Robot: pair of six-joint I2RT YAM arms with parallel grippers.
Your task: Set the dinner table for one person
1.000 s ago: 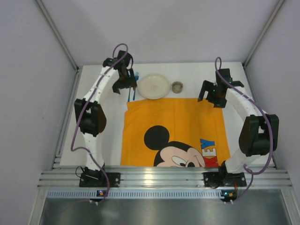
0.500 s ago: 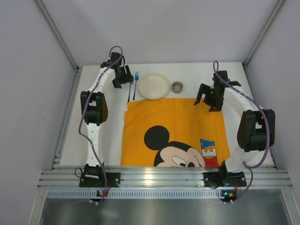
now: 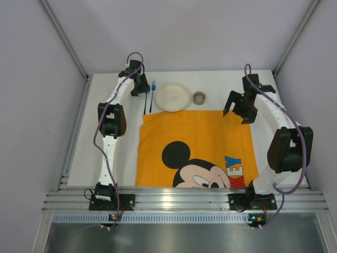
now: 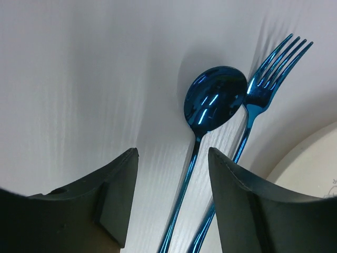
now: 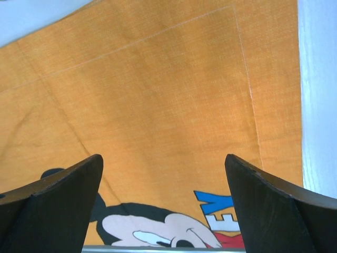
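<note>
Left wrist view: the left gripper (image 4: 172,158) is closing, jaws astride the handle of the blue spoon (image 4: 215,99). The fork (image 4: 275,62) lies close beside it toward the right jaw, both on the dinner table (image 4: 79,63) beneath. Better to centre on the spoon, so closing misses the fork. The right gripper (image 5: 163,168) gapes empty above the mat (image 5: 158,89).

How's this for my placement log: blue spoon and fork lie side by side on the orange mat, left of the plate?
Wrong surface: the spoon and fork lie side by side on the white dinner table, left of the plate; left wrist view shows it.
</note>
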